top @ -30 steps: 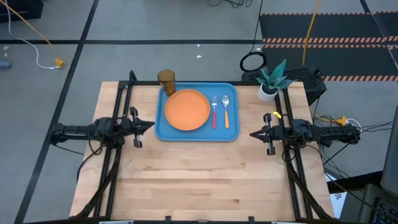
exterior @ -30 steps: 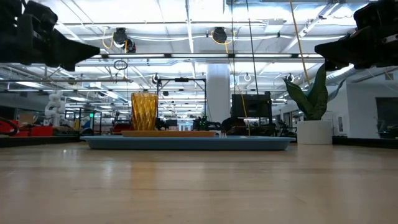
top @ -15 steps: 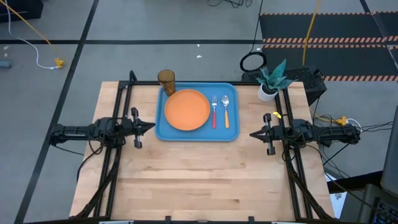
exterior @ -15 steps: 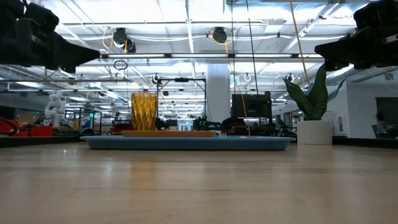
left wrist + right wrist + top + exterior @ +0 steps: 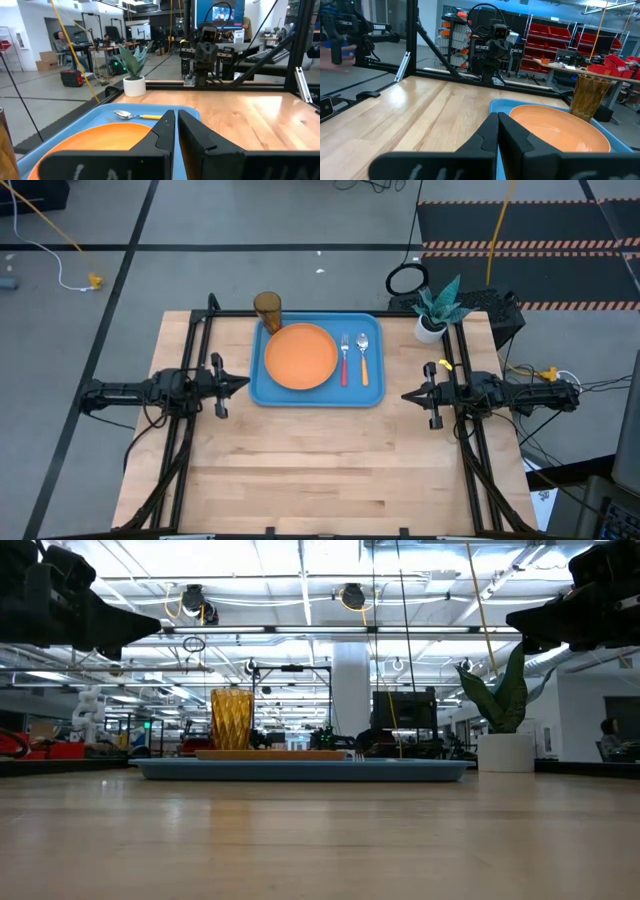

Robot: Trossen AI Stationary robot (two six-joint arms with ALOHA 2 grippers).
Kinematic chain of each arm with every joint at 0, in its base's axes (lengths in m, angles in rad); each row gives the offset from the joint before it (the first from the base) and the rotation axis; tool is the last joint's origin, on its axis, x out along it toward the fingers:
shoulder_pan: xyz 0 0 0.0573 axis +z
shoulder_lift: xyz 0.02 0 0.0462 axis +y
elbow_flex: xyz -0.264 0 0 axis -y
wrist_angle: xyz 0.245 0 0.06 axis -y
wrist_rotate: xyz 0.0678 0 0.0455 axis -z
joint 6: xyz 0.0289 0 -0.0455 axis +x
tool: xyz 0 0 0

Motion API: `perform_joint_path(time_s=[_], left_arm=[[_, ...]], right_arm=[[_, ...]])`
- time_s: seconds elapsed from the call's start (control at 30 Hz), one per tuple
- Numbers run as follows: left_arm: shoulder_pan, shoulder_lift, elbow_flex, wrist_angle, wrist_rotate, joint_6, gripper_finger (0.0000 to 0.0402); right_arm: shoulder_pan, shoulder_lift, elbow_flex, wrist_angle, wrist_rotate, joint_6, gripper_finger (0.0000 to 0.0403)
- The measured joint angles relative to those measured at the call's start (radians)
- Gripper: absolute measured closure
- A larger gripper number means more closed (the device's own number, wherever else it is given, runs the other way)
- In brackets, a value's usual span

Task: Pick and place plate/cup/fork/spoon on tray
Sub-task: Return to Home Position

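The tray [image 5: 316,361] lies on the worktop [image 5: 320,460] between the two sets of jaws, and it carries the plate [image 5: 300,356], the fork [image 5: 344,360] and the spoon [image 5: 363,358], side by side. The cup [image 5: 267,310] stands at the tray's far corner, on the side of the left jaws [image 5: 238,382]; from overhead I cannot tell whether it sits inside the rim or just off it. Nothing on the tray has shifted over the last second, and both arms keep their posts off the tray's ends. The left jaws, empty, show a thin gap in their wrist view. The right jaws [image 5: 408,394] are pressed together, also empty. By my judgement the placing is done, or nearly so. A potted plant [image 5: 434,310] stands beyond the right jaws.
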Motion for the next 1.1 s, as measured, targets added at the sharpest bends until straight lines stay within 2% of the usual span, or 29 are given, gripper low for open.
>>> perform_joint_path(time_s=[1.1], left_arm=[[0.000,0.000,0.000,0.011,-0.001,0.001,0.0376]], right_arm=[[0.000,0.000,0.000,-0.001,0.000,0.000,0.0403]])
